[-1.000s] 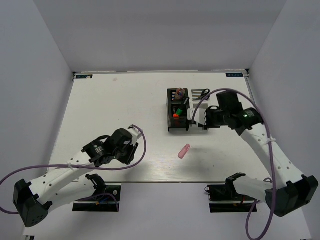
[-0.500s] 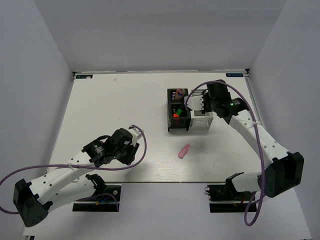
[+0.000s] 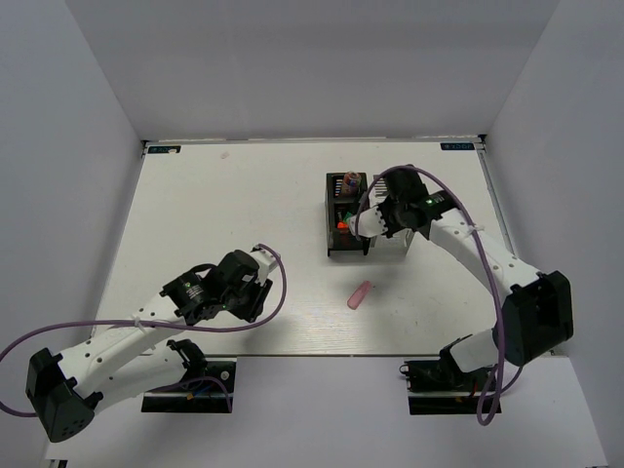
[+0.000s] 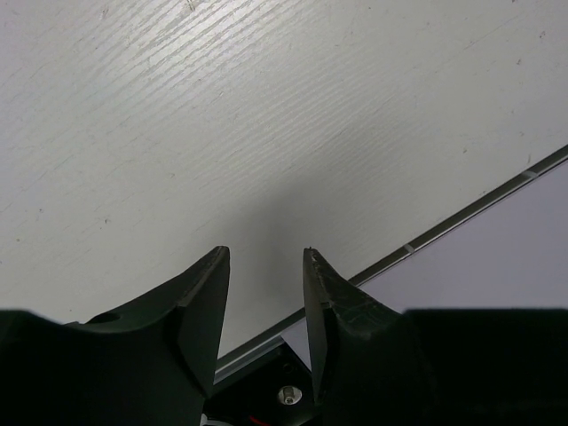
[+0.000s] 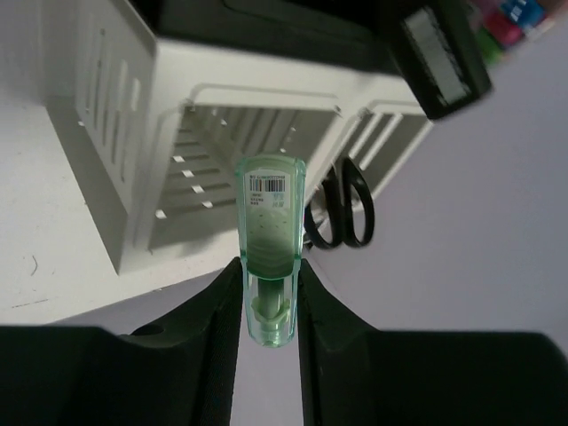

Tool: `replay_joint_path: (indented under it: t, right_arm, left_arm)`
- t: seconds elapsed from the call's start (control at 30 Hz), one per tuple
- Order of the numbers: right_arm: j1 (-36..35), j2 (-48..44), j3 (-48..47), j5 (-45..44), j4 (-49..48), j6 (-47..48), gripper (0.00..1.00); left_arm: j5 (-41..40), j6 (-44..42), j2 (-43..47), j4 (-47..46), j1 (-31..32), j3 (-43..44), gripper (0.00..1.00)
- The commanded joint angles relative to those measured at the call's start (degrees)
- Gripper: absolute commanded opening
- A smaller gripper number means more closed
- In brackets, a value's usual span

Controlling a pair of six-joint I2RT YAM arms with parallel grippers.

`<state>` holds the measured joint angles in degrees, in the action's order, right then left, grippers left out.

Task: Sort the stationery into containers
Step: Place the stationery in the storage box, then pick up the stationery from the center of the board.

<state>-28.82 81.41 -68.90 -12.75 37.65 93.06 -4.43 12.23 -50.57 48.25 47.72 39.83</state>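
Observation:
My right gripper (image 5: pixel 269 266) is shut on a mint tube (image 5: pixel 271 231) and holds it upright just above the white slatted organizer (image 5: pixel 133 169). Black-handled scissors (image 5: pixel 342 213) stand in that organizer's far compartment. In the top view my right gripper (image 3: pixel 375 222) hangs over the white organizer (image 3: pixel 393 244), beside the black organizer (image 3: pixel 333 239), which holds orange and green items (image 3: pixel 343 220). A pale pink tube (image 3: pixel 359 295) lies on the table in front of the organizers. My left gripper (image 4: pixel 266 257) is open and empty, low over the table near its front edge (image 3: pixel 255 291).
The black organizer (image 5: pixel 293 35) fills the top of the right wrist view, with pink and green items (image 5: pixel 501 22) at the upper right. The table's front edge rail (image 4: pixel 461 209) runs close under my left gripper. White walls enclose the table.
My right arm has moved forward, carrying the mint tube over the white organizer. The left arm and the pale pink tube have not moved.

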Motion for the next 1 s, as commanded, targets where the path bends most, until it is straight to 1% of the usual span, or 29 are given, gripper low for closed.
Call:
replay_joint_path:
  t: [0.0, 0.07, 0.13, 0.17, 0.2, 0.23, 0.27, 0.3, 0.33, 0.37, 0.4, 0.43, 0.47, 0.5, 0.53, 0.57, 0.6, 0.63, 0.67, 0.7, 0.73, 0.77, 0.8, 0.83, 0.87, 0.9, 0.93, 0.97]
  right_arm:
    - [-0.71, 1.65, 0.26, -2.18, 2.43, 6.87, 0.0]
    - [-0.97, 2.35, 0.09, -2.8, 2.17, 6.96, 0.0]
    - [-0.97, 2.53, 0.0, -2.63, 2.17, 6.61, 0.35]
    - [-1.06, 2.27, 0.0, -2.11, 1.73, 5.74, 0.51]
    - [-1.06, 2.35, -0.52, -1.32, 1.64, 4.86, 0.63]
    - [-1.15, 2.35, -1.05, -1.66, 1.99, 4.42, 0.66]
    - [-1.15, 2.09, -1.32, -1.05, 2.08, 3.37, 0.64]
    - [-1.15, 1.92, -1.76, -0.52, 1.99, 1.97, 0.54]
    - [-0.98, 1.48, -3.76, 0.0, 3.38, -0.05, 0.45]
    - [-1.15, 0.78, -4.48, 2.1, 3.92, -1.46, 0.33]
    - [-1.07, 0.6, -5.01, 2.73, 4.62, -5.82, 0.19]
    - [-0.89, -0.36, -6.06, 3.52, 4.8, -7.09, 0.0]
    - [-0.8, -1.5, -5.98, 4.74, 5.06, -8.23, 0.0]
    - [-0.8, -2.12, -6.07, 5.19, 4.46, -9.63, 0.0]
    - [-0.45, -3.87, -6.07, 6.85, 4.1, -18.7, 0.0]
    - [-0.45, -5.71, -6.07, 7.82, 3.4, -22.44, 0.0]
    - [-0.28, -6.86, -5.02, 7.66, 2.0, -33.79, 0.0]
    - [-0.1, -9.05, -4.32, 3.57, 0.51, -48.26, 0.0]
    - [0.08, -10.99, -2.48, 1.61, -2.72, -60.33, 0.0]
    - [0.69, -11.96, -1.94, 0.55, -1.36, -65.67, 0.0]
    - [1.82, -13.28, -1.59, 1.23, 0.3, -74.6, 0.0]
    - [2.18, -14.77, 0.42, 1.94, 5.28, -80.78, 0.41]
    - [2.54, -16.96, 3.66, 6.12, 6.03, -82.14, 0.54]
    - [3.24, -18.37, 5.52, 9.73, 5.95, -83.72, 0.54]
    - [3.24, -21.17, 9.89, 10.63, 5.25, -87.57, 0.54]
    - [3.42, -23.81, 13.58, 11.78, 2.63, -88.22, 0.39]
    - [3.77, -25.06, 15.27, 11.53, 1.74, -89.79, 0.21]
    - [3.94, -27.16, 18.42, 10.83, 0.94, -89.98, 0.03]
  left_arm:
    - [0.65, -0.63, 0.29, -0.08, -0.18, 0.07, 0.5]
    - [0.74, -0.63, 0.38, 0.0, -0.18, -0.19, 0.51]
    - [0.65, -0.63, 0.21, 0.0, -0.18, -0.11, 0.51]
    - [0.82, -0.63, 0.38, -0.17, -0.18, -0.19, 0.51]
    - [1.26, -0.89, 0.55, -0.35, -0.18, -0.11, 0.51]
    - [1.78, -0.98, 0.47, -1.13, -0.18, -0.37, 0.51]
    - [2.05, -1.07, 0.38, -1.66, -0.26, -0.28, 0.51]
    - [2.66, -0.98, 0.38, -2.71, -0.18, -0.2, 0.48]
    - [3.97, -1.07, -0.05, -4.11, -0.26, -0.2, 0.43]
    - [4.33, -1.24, -1.02, -4.82, -0.09, 0.07, 0.24]
    - [7.21, -1.07, -2.68, -6.31, -0.17, 0.85, 0.12]
    - [8.11, -0.81, -3.83, -7.72, 0.09, 2.08, 0.04]
    - [8.9, -0.19, -5.14, -8.6, 0.52, 2.79, 0.0]
    - [9.6, 0.07, -9.51, -10.35, 1.83, 5.49, 0.0]
    - [9.52, 0.25, -11.03, -12.8, 2.89, 6.56, 0.0]
    - [9.26, 0.43, -12.7, -14.13, 5.25, 7.62, 0.0]
    - [8.65, 0.43, -18.54, -17.19, 7.54, 9.54, 0.0]
    - [7.34, 0.78, -20.6, -21.23, 8.6, 10.78, 0.0]
    - [6.8, 1.47, -24.28, -23.53, 10.61, 11.4, 0.0]
    - [6.45, 2.35, -26.32, -29.03, 10.98, 11.84, 0.04]
    - [5.93, 3.06, -31.73, -33.7, 11.51, 12.28, 0.15]
    - [5.22, 3.93, -33.79, -36.1, 11.86, 13.24, 0.3]
    - [5.22, 5.77, -35.55, -39.69, 12.21, 14.12, 0.48]
    - [4.87, 6.31, -40.96, -40.68, 12.39, 15.17, 0.5]
    - [3.39, 6.58, -42.67, -42.43, 13.09, 18.75, 0.51]
    - [2.5, 6.49, -44.6, -42.88, 13.97, 20.27, 0.53]
    - [-0.12, 6.4, -49.14, -42.54, 14.93, 24.81, 0.57]
    - [-2.32, 6.06, -50.67, -41.75, 15.46, 26.24, 0.57]
